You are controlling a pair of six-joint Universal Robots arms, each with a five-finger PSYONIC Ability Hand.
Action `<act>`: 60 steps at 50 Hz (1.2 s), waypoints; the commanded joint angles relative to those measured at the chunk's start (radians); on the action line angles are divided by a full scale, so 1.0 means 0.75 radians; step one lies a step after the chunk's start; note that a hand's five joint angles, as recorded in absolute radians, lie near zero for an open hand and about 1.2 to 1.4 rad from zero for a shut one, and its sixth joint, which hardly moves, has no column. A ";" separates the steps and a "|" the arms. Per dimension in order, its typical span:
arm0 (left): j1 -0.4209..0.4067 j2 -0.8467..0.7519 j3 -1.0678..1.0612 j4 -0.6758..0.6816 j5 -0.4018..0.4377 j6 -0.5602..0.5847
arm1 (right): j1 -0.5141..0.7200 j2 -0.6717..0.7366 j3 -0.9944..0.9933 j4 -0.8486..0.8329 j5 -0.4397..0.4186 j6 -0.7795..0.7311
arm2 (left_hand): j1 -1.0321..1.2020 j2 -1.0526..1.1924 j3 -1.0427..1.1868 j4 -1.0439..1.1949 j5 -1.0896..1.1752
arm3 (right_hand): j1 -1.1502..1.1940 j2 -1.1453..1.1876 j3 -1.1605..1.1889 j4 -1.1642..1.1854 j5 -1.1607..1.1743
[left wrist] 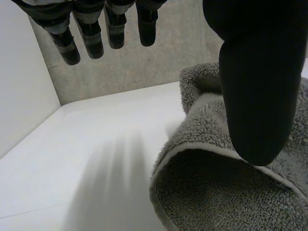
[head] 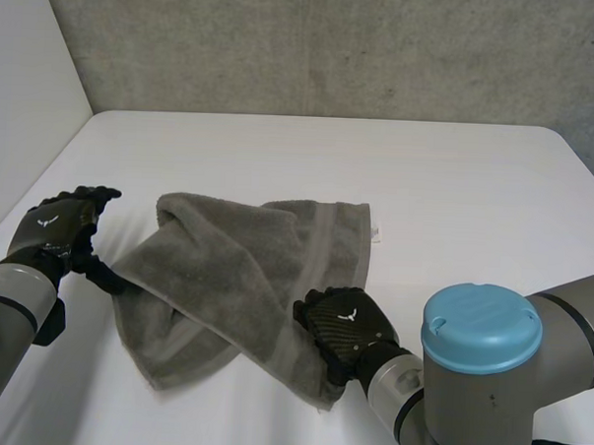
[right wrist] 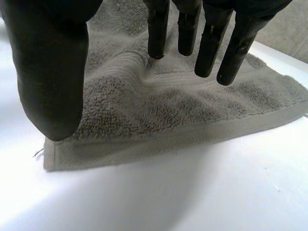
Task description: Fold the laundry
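Towel (head: 235, 279) only loosely half-folded; left hand (head: 55, 230) at its left edge, right hand (head: 344, 323) pressing its near corner, both hands' fingers (right wrist: 208, 48) released.

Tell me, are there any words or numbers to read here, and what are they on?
No words or numbers can be read here.
On the left hand: a small white mark on its back, a sign with no letters.
On the right hand: the same kind of white mark.
On the towel: a tiny white tag at a far corner, too small to read.
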 commanded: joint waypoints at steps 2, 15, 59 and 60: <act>0.008 -0.053 0.008 0.007 -0.001 0.002 | -0.009 0.026 -0.017 -0.005 -0.049 0.117 | 0.000 0.010 0.010 0.011 -0.039 | 0.035 0.079 0.054 0.044 0.011; 0.016 -0.128 0.017 0.007 -0.005 0.002 | -0.044 0.075 -0.045 -0.005 -0.104 0.207 | 0.000 0.010 0.010 0.011 -0.039 | 0.070 0.114 0.089 0.079 0.046; -0.008 -0.163 -0.002 0.021 0.007 0.008 | -0.232 -0.266 -0.029 -0.113 -0.106 0.217 | 0.000 0.010 0.010 0.011 -0.039 | 1.372 1.416 1.391 1.382 1.348; -0.008 -0.163 -0.002 0.021 0.007 0.008 | -0.232 -0.267 -0.029 -0.113 -0.106 0.217 | 0.000 0.010 0.010 0.011 -0.039 | 1.372 1.416 1.391 1.382 1.348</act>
